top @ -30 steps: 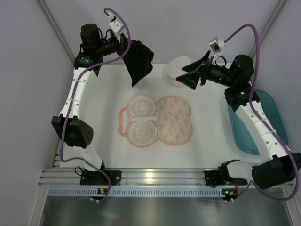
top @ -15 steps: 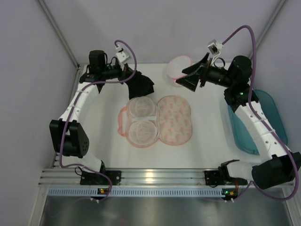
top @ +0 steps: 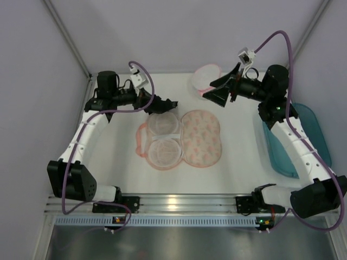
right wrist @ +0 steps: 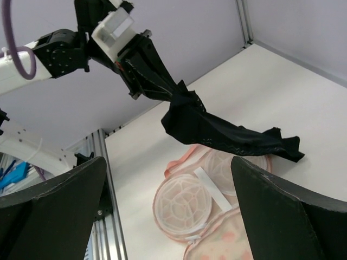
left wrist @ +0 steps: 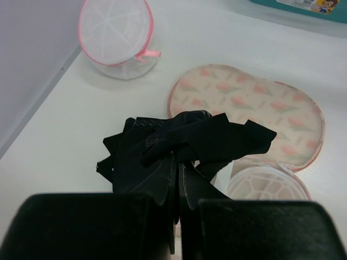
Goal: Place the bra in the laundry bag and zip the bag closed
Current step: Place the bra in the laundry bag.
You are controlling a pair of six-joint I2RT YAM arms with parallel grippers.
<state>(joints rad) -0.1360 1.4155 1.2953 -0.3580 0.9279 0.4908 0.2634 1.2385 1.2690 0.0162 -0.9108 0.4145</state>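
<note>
The left gripper [left wrist: 178, 165] pinches the black bra [left wrist: 191, 142] just beyond the far rim of the open laundry bag [top: 201, 138], over its mesh half, while the right gripper [top: 212, 90] hangs spread wide past the bag's far right edge.

Cannot see the fingertips of the left gripper [left wrist: 178, 173] from the left wrist: buried in the bra [left wrist: 190, 141]. Catches only part of the mesh half of the laundry bag [left wrist: 249, 108] there, behind the bra and clipped by the bottom edge. Loses most of the teal tub [left wrist: 295, 4] to the top edge. From the right wrist, crops the fingers [right wrist: 54, 211] of the right gripper [right wrist: 168, 162] at bottom and sides. From above, hides part of the white pouch [top: 201, 78] behind that gripper and part of the tub under the right arm [top: 295, 141].
</note>
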